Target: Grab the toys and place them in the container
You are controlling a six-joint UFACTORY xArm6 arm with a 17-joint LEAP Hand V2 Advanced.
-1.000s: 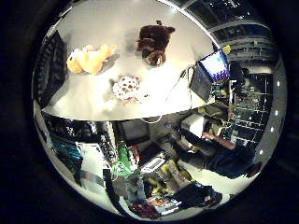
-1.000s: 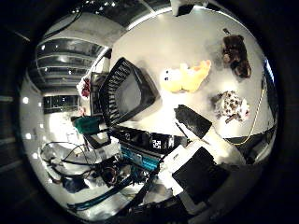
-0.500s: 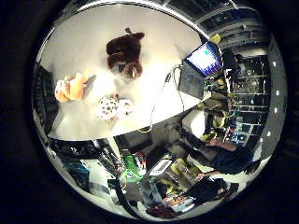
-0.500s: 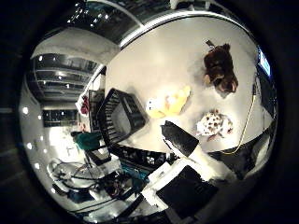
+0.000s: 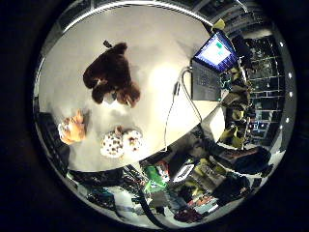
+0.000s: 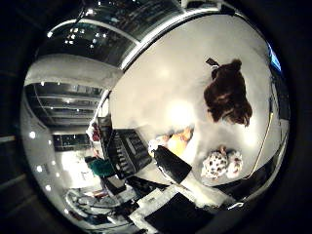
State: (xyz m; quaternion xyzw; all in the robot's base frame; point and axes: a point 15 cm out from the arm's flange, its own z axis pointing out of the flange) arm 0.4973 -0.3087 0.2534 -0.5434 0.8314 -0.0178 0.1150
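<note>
While the hand hangs well above the white table (image 5: 159, 58), the little finger side palm view takes in all three toys lying loose on that surface. A brown plush bear (image 5: 112, 79) sprawls toward the middle of the table, an orange plush toy (image 5: 72, 129) lies near the table's edge beside a dark slatted shape, and a white spotted plush toy (image 5: 120, 143) sits just beside the edge, a little apart from each of the other two. An open laptop (image 5: 210, 67) stands at a far corner of the table, well apart from the toys. No part of the hand shows in this view.

From the thumb side palm view, the same three toys appear again, and the dark slatted shape reads as a black container (image 6: 127, 151) at the table's edge, near the orange toy. As far as can be seen, nothing lies inside it, though its interior is only partly visible. One black and white part of the hand (image 6: 171, 165) reaches in from the edge, crossing in front of the orange toy without any sign of touching it; whether the fingers are spread or curled cannot be told from this much.

Judging by how things lie, the task is at its very start: no toy is held or stowed, and all three remain to be picked up and carried to the container.
</note>
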